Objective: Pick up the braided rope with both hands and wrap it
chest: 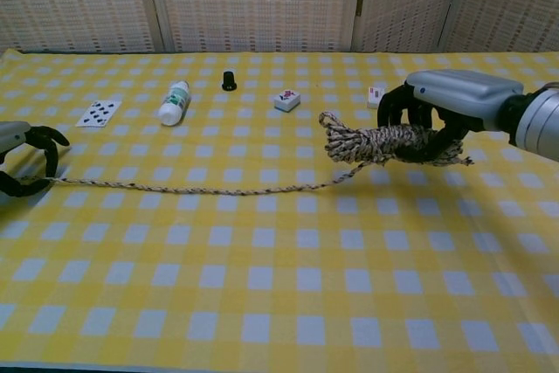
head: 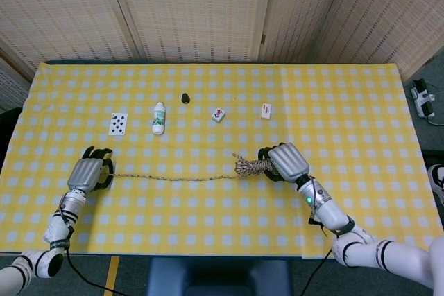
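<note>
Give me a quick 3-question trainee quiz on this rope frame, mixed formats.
1. True or false: the right hand holds a wound bundle of the braided rope clear of the tablecloth.
2. Which object lies nearest the playing card? A) white bottle B) black cap C) mahjong tile
3. Fill in: the rope's free end is pinched by the ____ hand.

Key: 1 true. 2 A. 3 left.

Open tablecloth [head: 208, 213] nearside; bottle [head: 159, 117] and tiles [head: 218, 114] crowd the far side.
</note>
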Available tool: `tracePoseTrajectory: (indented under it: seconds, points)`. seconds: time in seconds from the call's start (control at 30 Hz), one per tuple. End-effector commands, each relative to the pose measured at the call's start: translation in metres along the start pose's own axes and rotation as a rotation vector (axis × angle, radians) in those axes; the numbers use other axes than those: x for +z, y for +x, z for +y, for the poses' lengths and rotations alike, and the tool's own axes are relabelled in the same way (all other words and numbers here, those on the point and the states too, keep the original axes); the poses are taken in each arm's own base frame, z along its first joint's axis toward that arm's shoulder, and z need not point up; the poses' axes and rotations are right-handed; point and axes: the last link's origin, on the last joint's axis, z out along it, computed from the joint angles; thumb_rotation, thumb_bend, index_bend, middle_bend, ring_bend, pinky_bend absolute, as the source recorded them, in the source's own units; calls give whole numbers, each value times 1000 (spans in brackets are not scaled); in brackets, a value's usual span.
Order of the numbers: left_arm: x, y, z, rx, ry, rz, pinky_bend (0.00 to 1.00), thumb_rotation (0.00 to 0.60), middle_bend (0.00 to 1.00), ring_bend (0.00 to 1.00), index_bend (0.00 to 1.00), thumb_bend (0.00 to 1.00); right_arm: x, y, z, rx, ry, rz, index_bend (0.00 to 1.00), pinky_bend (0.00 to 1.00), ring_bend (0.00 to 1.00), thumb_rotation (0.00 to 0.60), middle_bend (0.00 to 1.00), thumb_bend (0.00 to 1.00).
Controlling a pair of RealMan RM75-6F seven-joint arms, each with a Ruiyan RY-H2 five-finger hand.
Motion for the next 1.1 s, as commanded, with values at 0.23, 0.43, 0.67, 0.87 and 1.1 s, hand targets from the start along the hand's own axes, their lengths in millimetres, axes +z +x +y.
tracePoseTrajectory:
  seconds: [0.23, 0.43, 0.67, 0.87, 1.1]
  points:
    - [-8, 38, 22, -48, -109, 97, 0, 600, 210, 172, 634, 489, -16, 15, -15, 130, 90, 28, 595, 480, 589, 600, 553, 507]
    - [-9, 69, 58, -62, -215, 132, 0, 600, 210, 170, 635, 489, -29, 16, -39, 173, 188, 4, 612, 493, 598, 600, 562, 507]
    - [3, 97, 108, -96, -315, 143, 0, 600, 210, 170, 634, 489, -31, 3, -73, 212, 262, -90, 618, 499, 603, 600, 566, 508]
    - [2, 117, 156, -129, -425, 145, 0, 600, 210, 169, 633, 489, -22, -6, -99, 277, 279, -140, 635, 502, 614, 600, 579, 507]
    - [-17, 129, 199, -175, -542, 131, 0, 600, 210, 165, 631, 490, -7, -13, -117, 393, 231, -136, 667, 502, 629, 600, 595, 508]
